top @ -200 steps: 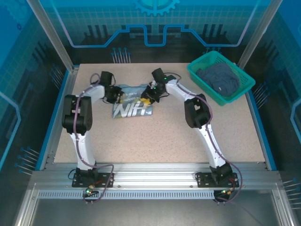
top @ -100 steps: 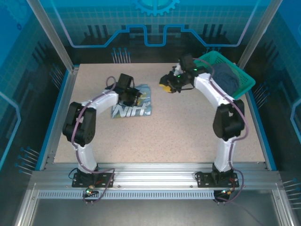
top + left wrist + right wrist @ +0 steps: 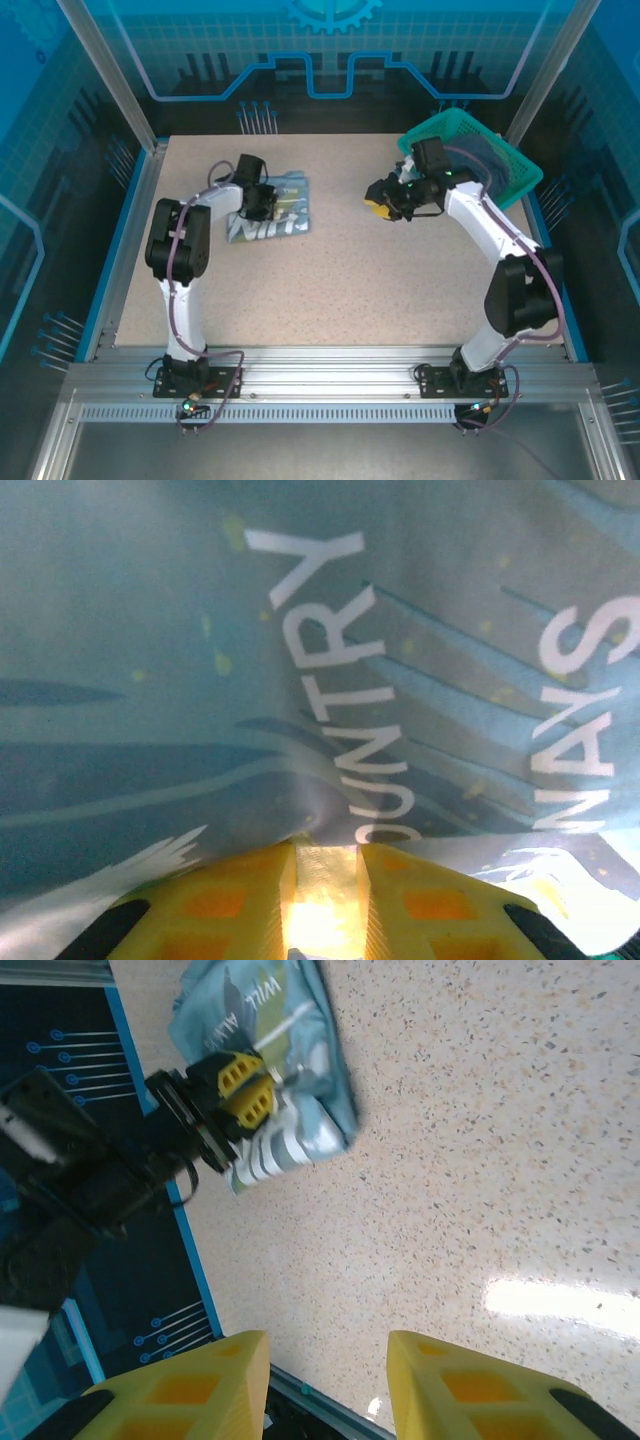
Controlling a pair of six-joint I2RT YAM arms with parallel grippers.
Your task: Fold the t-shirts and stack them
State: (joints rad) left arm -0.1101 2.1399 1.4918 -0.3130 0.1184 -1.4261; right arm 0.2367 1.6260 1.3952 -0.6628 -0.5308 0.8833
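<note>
2 yellow fingers (image 3: 235, 905) of the left gripper (image 3: 322, 900) stand close together, nipping a raised fold of the pale t-shirt (image 3: 330, 630) beside its white lettering. We see that shirt lying as a folded packet on the bench (image 3: 350, 290) toward the far left corner, the left gripper near its middle. The right gripper (image 3: 325, 1390) hangs with its fingers apart and nothing between them, above bare bench right of centre, well apart from the shirt. Just behind it, in the far right corner, the teal basket (image 3: 533, 178) holds the darker t-shirt (image 3: 495, 160).
</note>
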